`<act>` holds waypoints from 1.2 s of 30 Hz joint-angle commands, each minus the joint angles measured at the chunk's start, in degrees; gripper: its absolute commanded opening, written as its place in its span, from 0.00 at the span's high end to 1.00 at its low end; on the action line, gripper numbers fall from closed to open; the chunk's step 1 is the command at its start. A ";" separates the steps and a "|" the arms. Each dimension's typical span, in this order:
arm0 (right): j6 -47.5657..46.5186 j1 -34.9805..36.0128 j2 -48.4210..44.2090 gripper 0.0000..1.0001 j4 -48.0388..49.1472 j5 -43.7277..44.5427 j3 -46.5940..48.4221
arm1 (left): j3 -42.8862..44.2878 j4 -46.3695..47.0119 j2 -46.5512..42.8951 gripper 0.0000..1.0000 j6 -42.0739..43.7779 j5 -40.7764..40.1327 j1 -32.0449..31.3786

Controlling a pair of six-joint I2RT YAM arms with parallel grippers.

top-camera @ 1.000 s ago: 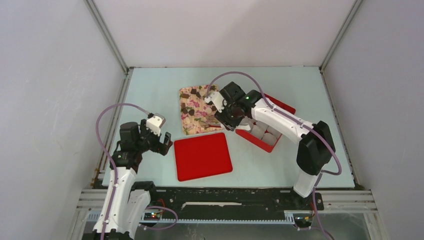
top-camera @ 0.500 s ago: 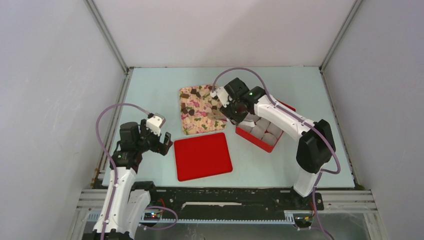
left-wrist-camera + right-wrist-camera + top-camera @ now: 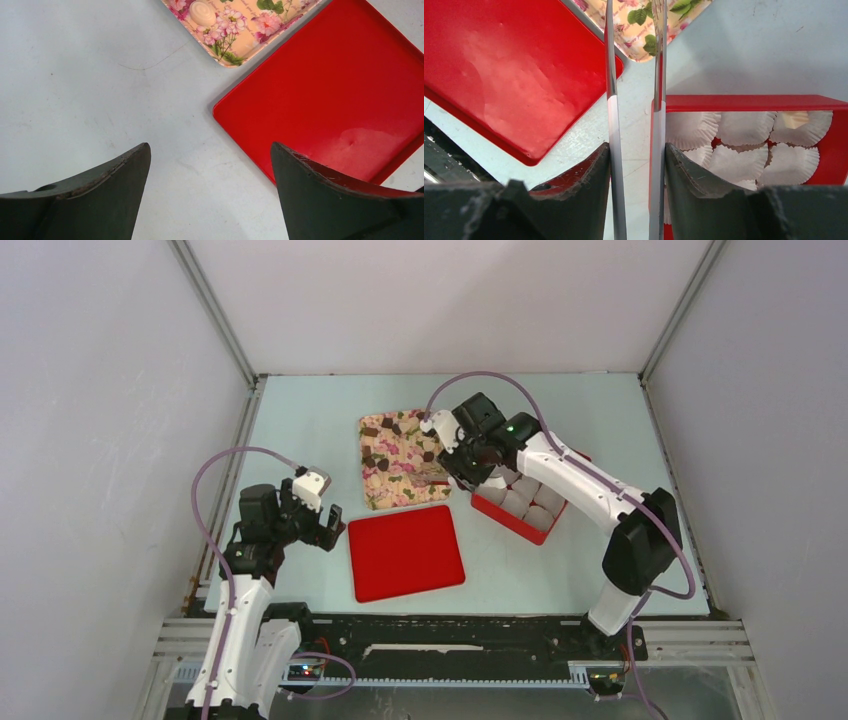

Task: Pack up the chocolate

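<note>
Two arms reach out from the near edge of the table (image 3: 300, 420). On the left, the left gripper (image 3: 210, 150) hangs low over the bare table top with its jaws spread wide and nothing between them, just beside the left edge of a flat red lid (image 3: 405, 552). The lid lies near the middle of the table, on the near side.

Beyond the lid sits a flowered tray (image 3: 395, 495), its near edge close to the lid's far edge. The chocolate (image 3: 382, 464) is scattered over this tray, mostly dark brown lumps with a few pale ones. To the tray's right stands a red box (image 3: 749, 102) filled with white paper cups (image 3: 744, 127); one cup at a corner holds a pale tan piece.

The right gripper (image 3: 636, 150) is closed on a pair of metal tongs (image 3: 611, 100), whose blades stand a little apart and point toward the tray's near right corner, between tray and box. Whether the tips hold anything cannot be seen.
</note>
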 commanded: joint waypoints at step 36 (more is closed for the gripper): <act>-1.75 -3.50 -11.63 0.89 2.19 1.28 -4.54 | 0.55 0.34 -0.39 0.07 0.24 1.11 0.45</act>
